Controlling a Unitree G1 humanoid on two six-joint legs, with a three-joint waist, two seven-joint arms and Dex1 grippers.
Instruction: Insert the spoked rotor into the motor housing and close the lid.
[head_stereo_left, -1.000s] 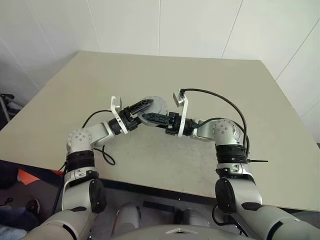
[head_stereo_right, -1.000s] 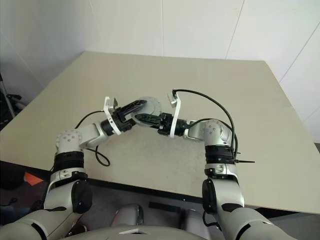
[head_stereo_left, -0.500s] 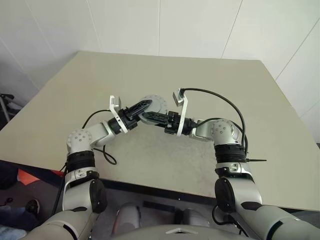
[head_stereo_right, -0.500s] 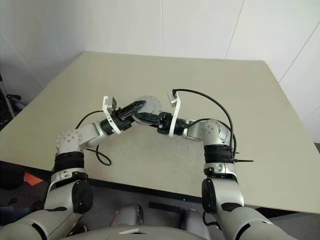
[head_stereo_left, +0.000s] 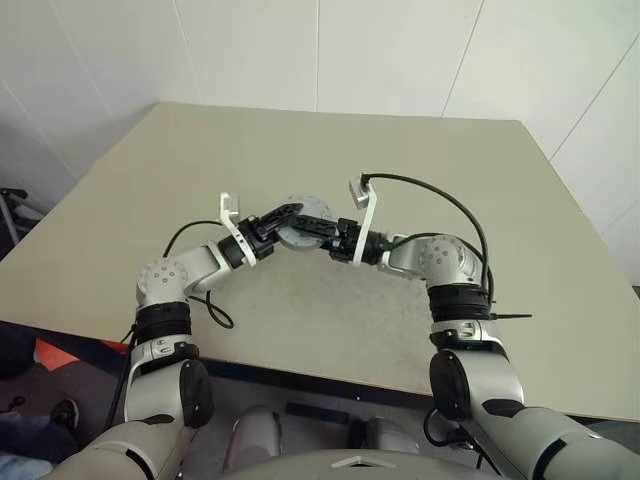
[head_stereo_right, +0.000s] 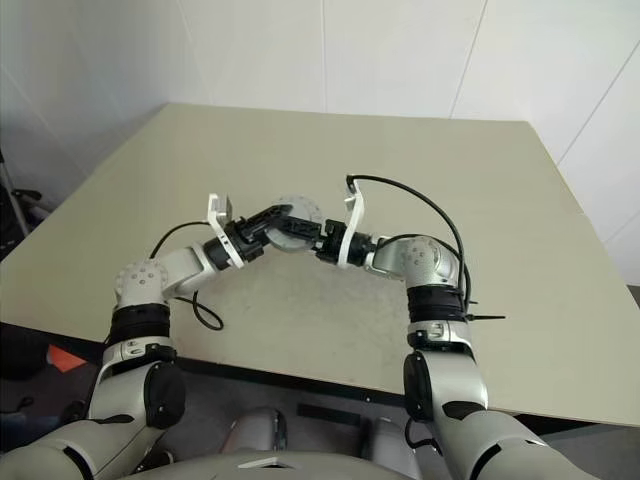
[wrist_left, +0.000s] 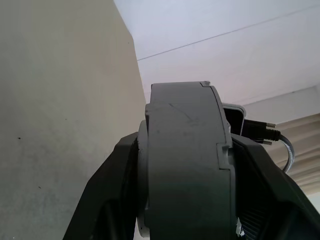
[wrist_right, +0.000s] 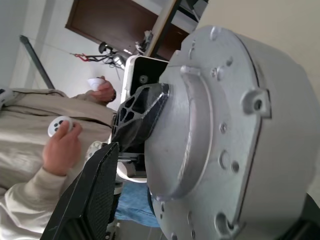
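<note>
Gripping the motor housing (head_stereo_left: 303, 222) edge-on between the black fingers (wrist_left: 110, 190) of the left gripper (head_stereo_left: 292, 214), one on each flat face, in the air above the beige table (head_stereo_left: 420, 170), about midway between left and right and nearer the near edge than the far one. Standing wide with the right gripper (head_stereo_left: 322, 236) just beside the housing's right side, with one finger (wrist_right: 92, 195) seen clear of the ribbed, bolt-holed cast face, so apparently bearing none of the load. Cannot tell from here whether the spoked rotor and the lid sit in the housing; no loose disc seen on the table. Likely hazards: trusting a heavy round part to one pinch on its smooth faces, hence slipping or rotating in the jaws and dropping to the table; clipping the rim with an open right finger on the way out and knocking it askew; jolting loose anything merely seated inside. In the background of the right wrist view, a person's hand (wrist_right: 62, 145) holding a small controller.
</note>
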